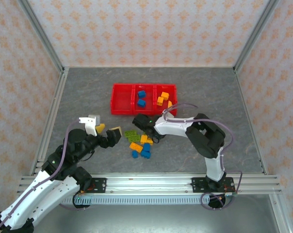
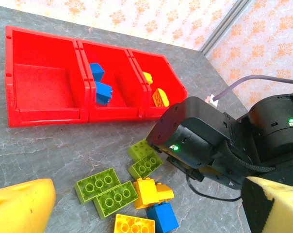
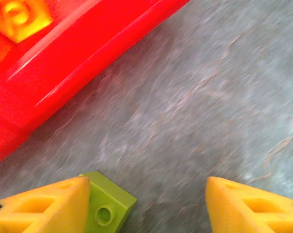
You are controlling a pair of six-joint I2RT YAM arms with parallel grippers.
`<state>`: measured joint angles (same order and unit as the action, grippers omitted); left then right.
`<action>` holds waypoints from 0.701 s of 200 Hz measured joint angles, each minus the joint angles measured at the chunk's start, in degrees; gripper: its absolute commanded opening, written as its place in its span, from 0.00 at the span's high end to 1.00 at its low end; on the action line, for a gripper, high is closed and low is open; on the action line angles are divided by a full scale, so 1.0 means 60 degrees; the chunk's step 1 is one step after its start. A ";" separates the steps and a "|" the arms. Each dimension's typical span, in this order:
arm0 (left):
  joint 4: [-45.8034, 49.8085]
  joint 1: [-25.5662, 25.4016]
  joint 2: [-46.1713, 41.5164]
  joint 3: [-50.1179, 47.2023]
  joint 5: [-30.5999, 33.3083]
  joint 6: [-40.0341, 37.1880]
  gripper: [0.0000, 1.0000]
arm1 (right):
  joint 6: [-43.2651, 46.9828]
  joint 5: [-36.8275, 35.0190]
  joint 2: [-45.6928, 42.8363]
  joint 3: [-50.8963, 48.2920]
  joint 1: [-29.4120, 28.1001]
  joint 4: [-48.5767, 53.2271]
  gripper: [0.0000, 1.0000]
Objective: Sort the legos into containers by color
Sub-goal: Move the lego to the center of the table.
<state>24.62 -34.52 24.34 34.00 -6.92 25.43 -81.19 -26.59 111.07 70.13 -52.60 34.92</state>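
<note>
The red tray (image 1: 122, 110) has three bins: the left one (image 2: 40, 85) is bare, the middle holds two blue legos (image 2: 102, 92) and the right holds orange ones (image 2: 159, 97). Loose green (image 1: 132, 135), orange (image 1: 136, 146) and blue (image 1: 145, 151) legos lie in a pile in front of it. My right gripper (image 1: 138, 123) stands open just above the pile's far end. A green lego (image 3: 109, 206) lies against the inner side of its left finger (image 3: 44, 206). My left gripper (image 1: 108, 132) is open and holds nothing, left of the pile, with several green legos (image 2: 106, 190) between its fingers' lines.
The right arm's black wrist (image 2: 204, 141) hangs over the right side of the pile. Wallpapered walls and metal rails (image 1: 52, 116) enclose the grey table (image 1: 88, 92). The tray's front wall (image 3: 73, 63) lies close ahead of the right gripper.
</note>
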 measured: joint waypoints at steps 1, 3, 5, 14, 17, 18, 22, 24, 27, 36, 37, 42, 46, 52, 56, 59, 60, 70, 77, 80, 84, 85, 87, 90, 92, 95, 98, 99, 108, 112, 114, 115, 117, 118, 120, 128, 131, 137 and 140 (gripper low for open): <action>0.0000 0.0000 0.0000 0.0000 0.0000 0.0000 0.01 | 0.0004 -0.0015 -0.0011 -0.0015 0.0011 0.0007 0.37; -0.0004 0.0000 0.0000 0.0000 0.0000 0.0000 0.01 | 0.0047 -0.0058 -0.0044 -0.0051 0.0040 0.0025 0.37; 0.0000 0.0000 0.0000 0.0000 0.0000 0.0000 0.01 | 0.0076 -0.0095 -0.0066 -0.0091 0.0066 0.0055 0.37; -0.0004 0.0000 0.0000 0.0000 0.0000 0.0000 0.01 | 0.0215 -0.0248 -0.0178 -0.0219 0.0175 0.0197 0.37; 0.0000 0.0000 0.0000 0.0000 0.0000 0.0000 0.01 | 0.0266 -0.0302 -0.0208 -0.0251 0.0208 0.0237 0.36; 0.0000 0.0000 0.0000 0.0000 0.0000 0.0000 0.01 | 0.0280 -0.0317 -0.0211 -0.0259 0.0219 0.0248 0.36; 0.0000 0.0000 0.0000 0.0000 0.0000 0.0000 0.01 | 0.0335 -0.0397 -0.0259 -0.0291 0.0266 0.0310 0.36; 0.0000 0.0000 0.0000 0.0000 0.0000 0.0000 0.01 | 0.0375 -0.0437 -0.0284 -0.0313 0.0291 0.0335 0.36; 0.0000 0.0000 0.0000 0.0000 0.0000 0.0000 0.01 | 0.0423 -0.0470 -0.0321 -0.0339 0.0317 0.0368 0.36; 0.0000 0.0000 0.0007 0.0000 0.0000 0.0000 0.01 | 0.0568 -0.0612 -0.0459 -0.0430 0.0412 0.0437 0.36; 0.0000 0.0000 0.0007 0.0000 0.0000 0.0000 0.01 | 0.0586 -0.0637 -0.0484 -0.0448 0.0426 0.0448 0.36; -0.0004 0.0000 0.0011 0.0000 0.0000 0.0000 0.01 | 0.0663 -0.0688 -0.0576 -0.0517 0.0481 0.0474 0.36; 0.0000 0.0000 0.0015 0.0000 0.0000 0.0000 0.01 | 0.0718 -0.0732 -0.0659 -0.0583 0.0525 0.0484 0.36; -0.0004 0.0000 0.0029 0.0000 0.0000 0.0000 0.01 | 0.0816 -0.0794 -0.0780 -0.0681 0.0583 0.0503 0.36; -0.0004 0.0000 0.0036 0.0000 0.0000 0.0000 0.01 | 0.0871 -0.0838 -0.0885 -0.0758 0.0623 0.0514 0.36; -0.0004 0.0000 0.0047 0.0000 0.0000 0.0000 0.01 | 0.0918 -0.0856 -0.0943 -0.0812 0.0652 0.0525 0.36; -0.0004 0.0000 0.0047 0.0000 0.0000 0.0000 0.01 | 0.0922 -0.0863 -0.0980 -0.0838 0.0667 0.0535 0.36; -0.0004 0.0000 0.0076 0.0000 0.0000 0.0000 0.01 | 0.1071 -0.0914 -0.1206 -0.0984 0.0754 0.0579 0.33; -0.0004 0.0000 0.0091 -0.0004 0.0000 0.0000 0.01 | 0.1177 -0.0929 -0.1351 -0.1038 0.0801 0.0612 0.29; -0.0004 0.0000 0.0095 -0.0007 0.0000 0.0000 0.01 | 0.1260 -0.0933 -0.1399 -0.1049 0.0812 0.0616 0.27; -0.0004 0.0000 0.0098 -0.0007 0.0004 0.0000 0.01 | 0.1333 -0.0918 -0.1472 -0.1056 0.0823 0.0608 0.24; -0.0004 0.0000 0.0098 -0.0011 0.0000 0.0000 0.01 | 0.1370 -0.0922 -0.1483 -0.1056 0.0823 0.0612 0.23; -0.0004 0.0000 0.0098 -0.0011 0.0004 0.0000 0.01 | 0.1410 -0.0925 -0.1515 -0.1056 0.0823 0.0612 0.22; -0.0007 0.0000 0.0098 -0.0015 0.0004 0.0000 0.01 | 0.1439 -0.0900 -0.1552 -0.1056 0.0827 0.0586 0.20; -0.0007 0.0000 0.0098 -0.0015 0.0004 0.0000 0.01 | 0.1555 -0.0889 -0.1585 -0.1056 0.0827 0.0568 0.19; -0.0007 0.0000 0.0098 -0.0015 0.0004 0.0000 0.01 | 0.1603 -0.0882 -0.1621 -0.1056 0.0827 0.0543 0.17; -0.0004 0.0000 0.0098 -0.0018 0.0004 0.0000 0.01 | 0.1785 -0.0816 -0.1668 -0.1056 0.0827 0.0495 0.15; -0.0004 0.0000 0.0098 -0.0018 0.0004 0.0000 0.01 | 0.1825 -0.0816 -0.1676 -0.1056 0.0827 0.0488 0.15; -0.0007 0.0000 0.0098 -0.0018 0.0004 0.0000 0.01 | 0.2218 -0.0685 -0.1767 -0.1056 0.0820 0.0302 0.11; -0.0007 0.0000 0.0098 -0.0018 0.0004 0.0000 0.01 | 0.2492 -0.0572 -0.1789 -0.1056 0.0820 0.0208 0.10; -0.0004 0.0000 0.0098 -0.0018 0.0004 0.0000 0.01 | 0.2579 -0.0532 -0.1800 -0.1056 0.0820 0.0168 0.09; -0.0004 0.0000 0.0098 -0.0018 0.0004 0.0000 0.01 | 0.2677 -0.0506 -0.1807 -0.1053 0.0820 0.0113 0.09; -0.0004 0.0000 0.0098 -0.0018 0.0004 0.0000 0.01 | 0.2783 -0.0448 -0.1807 -0.1053 0.0820 0.0069 0.08; -0.0007 0.0000 0.0098 -0.0018 0.0004 0.0000 0.01 | 0.2892 -0.0404 -0.1810 -0.1053 0.0820 0.0033 0.07; -0.0004 0.0000 0.0098 -0.0018 0.0004 0.0000 0.01 | 0.3034 -0.0361 -0.1818 -0.1053 0.0820 -0.0033 0.07; -0.0004 0.0000 0.0098 -0.0018 0.0004 0.0000 0.01 | 0.3574 -0.0138 -0.1818 -0.1053 0.0820 -0.0270 0.05; -0.0004 0.0000 0.0098 -0.0018 0.0004 0.0000 0.01 | 0.3759 -0.0040 -0.1818 -0.1053 0.0820 -0.0361 0.04; -0.0007 0.0000 0.0098 -0.0018 0.0004 0.0000 0.01 | 0.4171 0.0168 -0.1818 -0.1053 0.0816 -0.0521 0.03; -0.0004 0.0000 0.0098 -0.0018 0.0004 0.0000 0.01 | 0.4357 0.0259 -0.1818 -0.1053 0.0816 -0.0586 0.03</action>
<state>24.60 -34.52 24.93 33.89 -6.90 25.43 -55.05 -25.04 100.16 63.81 -47.70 31.40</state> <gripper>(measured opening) 0.993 0.954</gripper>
